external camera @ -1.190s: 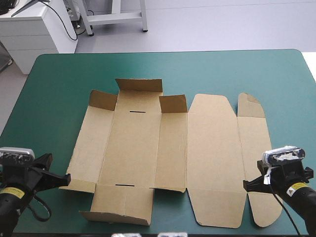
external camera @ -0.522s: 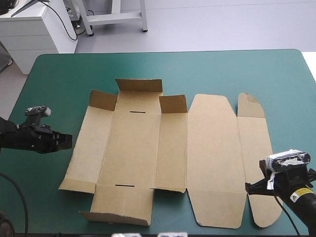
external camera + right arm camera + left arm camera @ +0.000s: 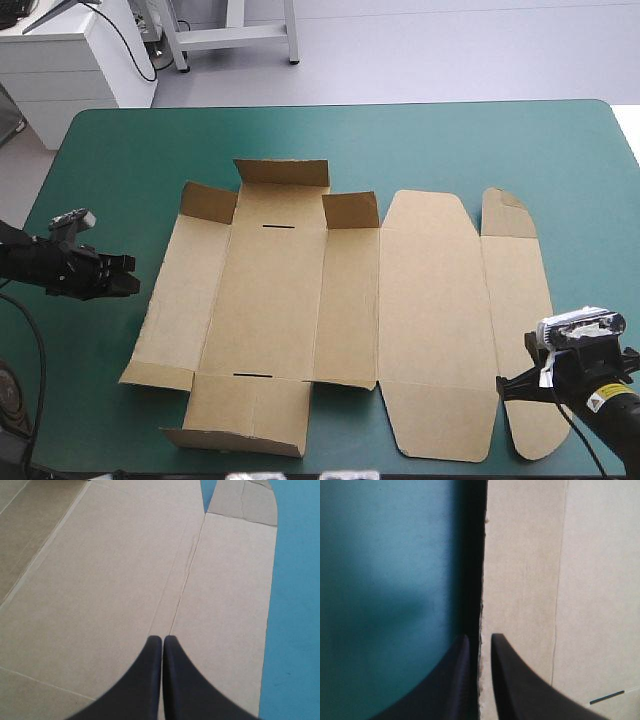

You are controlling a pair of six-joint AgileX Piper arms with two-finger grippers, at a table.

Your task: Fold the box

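Because the left gripper (image 3: 480, 637) stands with its black fingers (image 3: 512, 680) parted only by a narrow slit, lined up on the 9 o'clock edge of the box (image 3: 530, 580) and clasping nothing, your first hold is not yet made. The right gripper (image 3: 163, 638) is pressed fully together, poised over a crease at the box's 3 o'clock side.

The box lies flat at the middle of the teal-green cover (image 3: 110, 150). It is a cut sheet of brown board, matte and faintly fibrous, scored with straight creases. Expect it to be light and stiff, bending readily only along those scores, and likely to slide on the cover when pushed.

Take the long side panel (image 3: 185, 300) by its free edge, where a dark shadow suggests room to slip under. Toward 12 o'clock three short flaps (image 3: 283, 172) stand up. At 3 o'clock the lid panel (image 3: 435, 320) has tapered corners and the tuck strip (image 3: 515, 300) has rounded ends.
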